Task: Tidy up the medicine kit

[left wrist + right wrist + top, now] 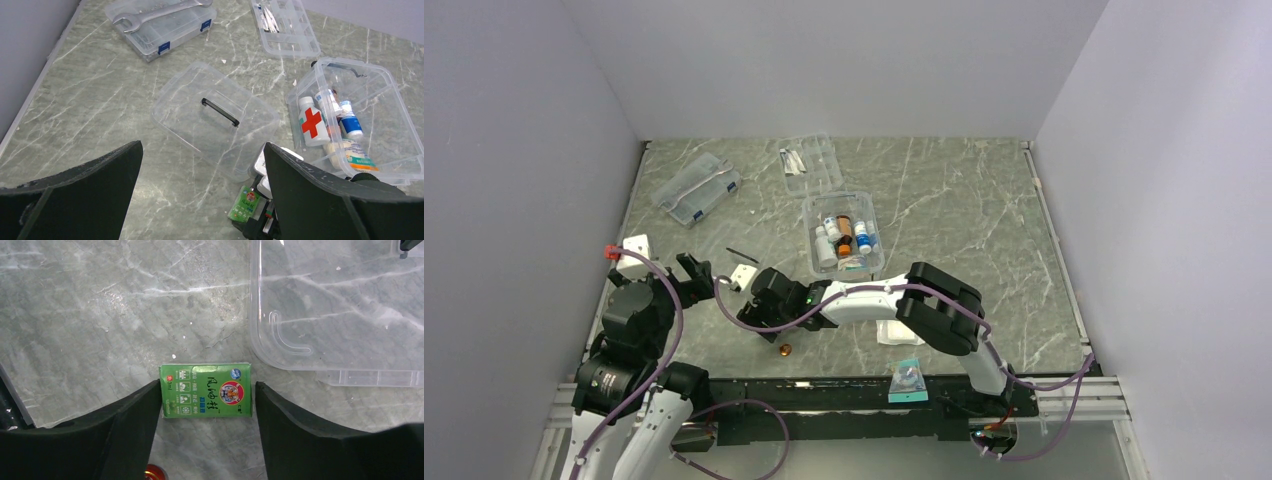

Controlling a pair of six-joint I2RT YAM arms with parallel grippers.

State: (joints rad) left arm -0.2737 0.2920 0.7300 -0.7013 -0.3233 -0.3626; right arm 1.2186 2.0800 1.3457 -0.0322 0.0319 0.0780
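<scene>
The medicine kit tub (807,225) stands open in the table's middle with several bottles inside; in the left wrist view (395,130) a red cross shows on a white one. Its clear lid (215,120) with the dark handle lies flat on the table to the tub's left, and its corner shows in the right wrist view (340,305). A small green box (205,397) lies flat beside the lid. My right gripper (207,405) is low over it, fingers open on either side of the box. My left gripper (201,147) is open and empty above bare table near the lid.
A flat clear case with blue latches (696,188) and an open divided tray (812,163) lie at the back. A small red-capped item (155,472) lies just by the right gripper. A white packet (894,332) and a teal packet (908,380) lie near the front edge.
</scene>
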